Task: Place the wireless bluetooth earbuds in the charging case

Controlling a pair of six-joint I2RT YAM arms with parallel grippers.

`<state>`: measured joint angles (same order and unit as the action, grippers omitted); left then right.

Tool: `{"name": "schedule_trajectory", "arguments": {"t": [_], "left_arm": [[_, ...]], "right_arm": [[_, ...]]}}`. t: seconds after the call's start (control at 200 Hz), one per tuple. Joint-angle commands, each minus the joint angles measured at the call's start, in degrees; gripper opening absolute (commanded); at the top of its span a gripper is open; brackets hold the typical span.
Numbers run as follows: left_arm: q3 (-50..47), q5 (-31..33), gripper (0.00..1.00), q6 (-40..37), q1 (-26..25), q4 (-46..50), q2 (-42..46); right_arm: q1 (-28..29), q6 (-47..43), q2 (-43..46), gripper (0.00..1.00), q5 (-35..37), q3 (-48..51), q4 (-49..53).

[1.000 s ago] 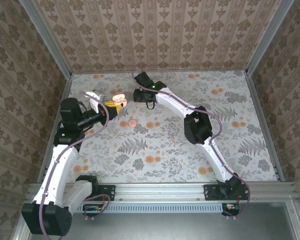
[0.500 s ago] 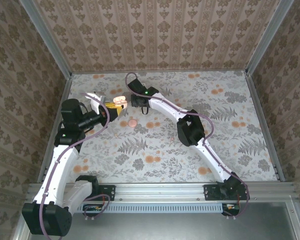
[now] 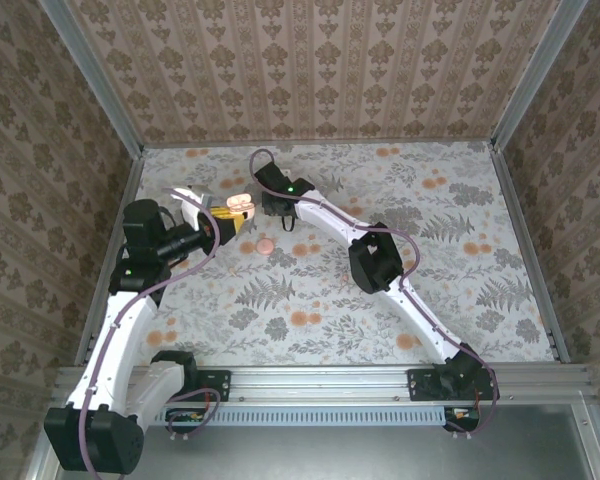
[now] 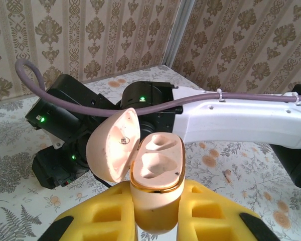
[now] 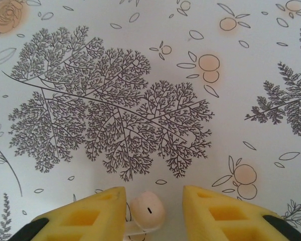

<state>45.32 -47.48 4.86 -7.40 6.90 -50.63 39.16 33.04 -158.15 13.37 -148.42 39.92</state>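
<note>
While my left gripper (image 4: 155, 217) stays out of the reaching, it is clenched on the case (image 4: 155, 168), yellow pads on either flank of the lower shell. Case is up off the table (image 3: 380, 320), far left corner of the workspace. Lid (image 4: 113, 145) is swung open to one side, both wells (image 4: 151, 165) bare and facing up. My reading: held this way so a bud can come straight down into a well without the case skidding. Right gripper (image 5: 154, 211) hangs low over the fern print, jaws apart, one earbud (image 5: 146, 211) lying on the table between them. It sits close against one pad, with a clear gap to the other, so nothing is gripped there yet. Straddling it like this lines the pads up for a pinch across the round body. From above, that gripper is just beside the case, so the carry looks short. Around: right arm (image 4: 231, 120) and its black wrist block crowd the space directly behind the lid. A purple cable (image 4: 90, 106) loops over it, close to the lid's top edge. Obstacles as I judge them: the raised lid narrows the approach from one side, and the cable could brush it on the lift. Bud is small and rounded, so it may roll or squirt out under the pads. Where the second bud lies I cannot tell.
</note>
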Motion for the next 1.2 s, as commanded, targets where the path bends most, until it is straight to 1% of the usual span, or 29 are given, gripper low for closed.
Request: {"name": "schedule_trajectory", "arguments": {"t": [0.0,0.12,0.325,0.5,0.61,0.82,0.975,1.065,1.195], "left_arm": [[-0.47,-0.56,0.00,-1.21,0.46,-1.18,1.06],[-0.52,-0.51,0.00,-1.30,0.48,-1.02,1.41],[-0.59,-0.43,0.00,-1.25,0.47,-0.93,1.96],[-0.87,-0.24,0.00,-1.13,0.46,-0.92,2.50],[-0.85,-0.39,0.00,-0.84,0.50,-0.95,2.49],[-1.42,-1.02,0.00,-0.03,0.41,-1.92,2.47],[-1.68,-1.67,0.00,0.30,0.08,-1.68,2.42],[-1.82,-1.78,0.00,0.32,-0.32,-1.32,2.47],[-2.04,-1.68,0.00,0.30,-1.10,-1.08,2.40]], "right_arm": [[0.09,-0.49,-0.85,0.33,1.75,-2.31,0.80],[-0.09,-1.41,-0.85,0.32,1.19,-2.61,1.97],[-0.70,-3.11,-0.69,0.23,-0.92,-2.60,4.63],[-0.75,-5.01,0.23,0.21,-1.41,-2.27,8.17],[-0.79,-7.03,2.83,0.21,-1.92,0.89,8.89],[-1.44,-10.50,11.77,0.18,-4.21,13.66,7.16],[-1.54,-13.84,19.80,0.16,-5.21,26.47,5.05],[-1.50,-16.21,25.38,0.14,-8.43,35.85,1.98],[-1.54,-20.47,33.46,0.14,-15.40,48.75,-2.12]]}}
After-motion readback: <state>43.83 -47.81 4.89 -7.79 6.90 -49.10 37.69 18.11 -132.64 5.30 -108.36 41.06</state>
